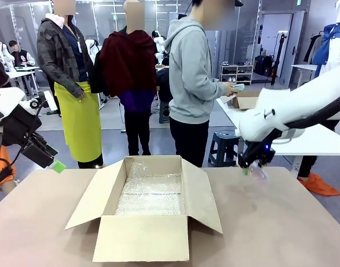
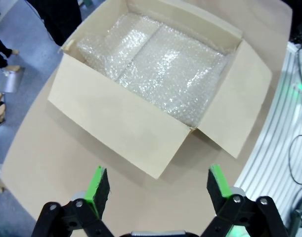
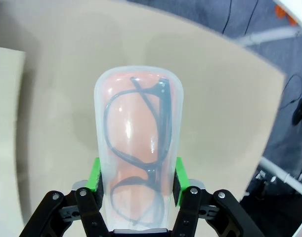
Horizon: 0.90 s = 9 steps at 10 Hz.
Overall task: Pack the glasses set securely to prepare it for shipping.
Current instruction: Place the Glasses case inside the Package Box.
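The pink glasses case point(image 3: 138, 148), translucent with black glasses inside, stands between the green pads of my right gripper point(image 3: 137, 180), which is shut on it above the tan table. In the front view that gripper point(image 1: 253, 168) hangs over the table's right side with the case point(image 1: 257, 171) blurred below it. My left gripper point(image 2: 158, 185) is open and holds nothing, high over the table beside the open cardboard box point(image 2: 141, 84); it sits at the far left of the front view point(image 1: 54, 164). The mint green case is out of view.
The box point(image 1: 147, 236) stands mid-table with its flaps spread and a bubble wrap sheet point(image 1: 150, 194) lining its floor. Several people stand beyond the table's far edge. A white table point(image 1: 325, 142) and a stool point(image 1: 222, 147) are at the back right.
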Each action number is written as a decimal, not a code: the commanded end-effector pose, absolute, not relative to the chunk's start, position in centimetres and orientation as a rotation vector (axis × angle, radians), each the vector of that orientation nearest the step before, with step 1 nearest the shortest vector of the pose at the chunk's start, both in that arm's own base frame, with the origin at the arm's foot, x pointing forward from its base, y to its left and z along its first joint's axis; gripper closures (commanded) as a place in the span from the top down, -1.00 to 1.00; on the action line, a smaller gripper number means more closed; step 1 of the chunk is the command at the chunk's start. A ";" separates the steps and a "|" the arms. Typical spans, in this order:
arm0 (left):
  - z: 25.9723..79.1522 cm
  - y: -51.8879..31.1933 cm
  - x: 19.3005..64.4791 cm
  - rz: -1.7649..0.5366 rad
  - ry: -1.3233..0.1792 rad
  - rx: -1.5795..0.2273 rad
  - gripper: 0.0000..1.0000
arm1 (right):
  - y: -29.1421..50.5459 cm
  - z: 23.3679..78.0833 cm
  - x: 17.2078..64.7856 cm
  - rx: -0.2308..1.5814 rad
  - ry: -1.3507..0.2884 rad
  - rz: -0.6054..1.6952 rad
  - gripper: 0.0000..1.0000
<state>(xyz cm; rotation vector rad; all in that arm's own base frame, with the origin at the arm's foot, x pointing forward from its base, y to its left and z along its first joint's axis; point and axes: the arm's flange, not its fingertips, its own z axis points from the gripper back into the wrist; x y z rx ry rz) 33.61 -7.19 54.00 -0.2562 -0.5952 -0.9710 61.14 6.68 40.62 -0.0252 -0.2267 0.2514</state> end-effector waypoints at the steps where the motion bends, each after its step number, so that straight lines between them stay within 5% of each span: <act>1: 54.2 -7.2 33.4 -0.966 -0.599 -0.269 1.00 | 7.9 44.3 59.5 -0.022 -0.251 0.327 -0.25; 4: 54.2 -7.2 33.4 -0.966 -0.599 -0.269 1.00 | 11.2 47.5 58.3 0.004 -0.284 0.552 -0.25; 6: 54.2 -7.2 33.4 -0.966 -0.599 -0.269 1.00 | 18.3 51.0 56.6 -0.048 -0.313 0.885 -0.25; 9: 54.2 -7.2 33.4 -0.966 -0.599 -0.269 1.00 | 27.5 51.6 56.6 -0.025 -0.263 1.072 -0.25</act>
